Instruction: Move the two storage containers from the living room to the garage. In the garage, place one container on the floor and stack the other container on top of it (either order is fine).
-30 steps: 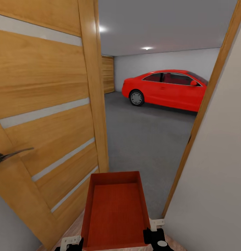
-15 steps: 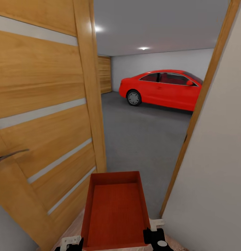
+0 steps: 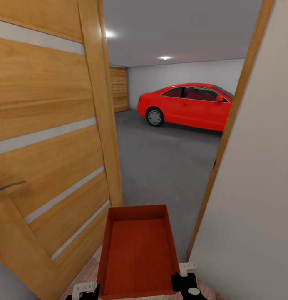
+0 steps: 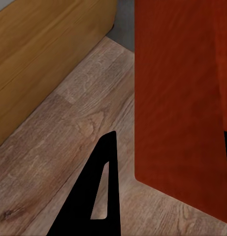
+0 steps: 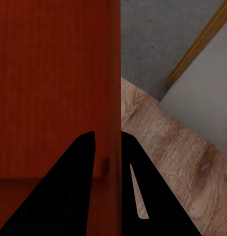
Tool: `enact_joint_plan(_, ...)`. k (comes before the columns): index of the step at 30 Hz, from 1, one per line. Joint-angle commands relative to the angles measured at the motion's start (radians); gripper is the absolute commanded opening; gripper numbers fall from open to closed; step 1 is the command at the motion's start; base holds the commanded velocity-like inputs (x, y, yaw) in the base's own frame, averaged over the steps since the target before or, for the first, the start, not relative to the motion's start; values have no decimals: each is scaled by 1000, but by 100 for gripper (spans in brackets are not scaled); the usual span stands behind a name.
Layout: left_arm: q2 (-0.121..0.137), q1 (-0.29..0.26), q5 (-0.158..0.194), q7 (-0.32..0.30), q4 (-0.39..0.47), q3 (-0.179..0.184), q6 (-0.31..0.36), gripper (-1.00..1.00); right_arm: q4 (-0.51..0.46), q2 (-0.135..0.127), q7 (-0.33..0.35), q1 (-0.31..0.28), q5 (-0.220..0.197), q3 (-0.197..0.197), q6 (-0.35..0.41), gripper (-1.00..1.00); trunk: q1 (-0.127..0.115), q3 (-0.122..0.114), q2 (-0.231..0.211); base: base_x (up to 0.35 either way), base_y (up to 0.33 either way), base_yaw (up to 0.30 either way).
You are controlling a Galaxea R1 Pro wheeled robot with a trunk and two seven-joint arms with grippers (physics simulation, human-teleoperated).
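Red-orange container (image 3: pixel 137 250) sits straight ahead of me, carried low between both arms, long axis pointing forward through the doorway at the garage floor (image 3: pixel 169 162). My right gripper (image 5: pixel 107 162) pinches its right wall, one finger inside, one outside. My left gripper (image 4: pixel 157 187) sits at the left wall; I can't tell if it's clamped. Open door (image 3: pixel 48 137) close on the left.

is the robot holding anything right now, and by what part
Yes: one storage container, carried between both grippers at its near end. The right gripper pinches the right side wall, a finger each side. The left gripper sits at the left wall; its grip is unclear.
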State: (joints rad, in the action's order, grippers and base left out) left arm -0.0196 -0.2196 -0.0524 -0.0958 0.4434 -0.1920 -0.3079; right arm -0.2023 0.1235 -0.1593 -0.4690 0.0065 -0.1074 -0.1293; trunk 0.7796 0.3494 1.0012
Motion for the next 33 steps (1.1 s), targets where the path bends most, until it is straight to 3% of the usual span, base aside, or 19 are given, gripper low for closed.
enact_joint_plan(1,13,0,0,1,-2,-18,0,-100,-5,-1,-9,-2,1,46,-3,-100,0,1,1,0,0,-5)
enact_joint_plan(33,13,0,0,1,-2,-18,0,-100,-5,-1,-9,-2,0,46,-3,-100,0,1,1,45,39,0)
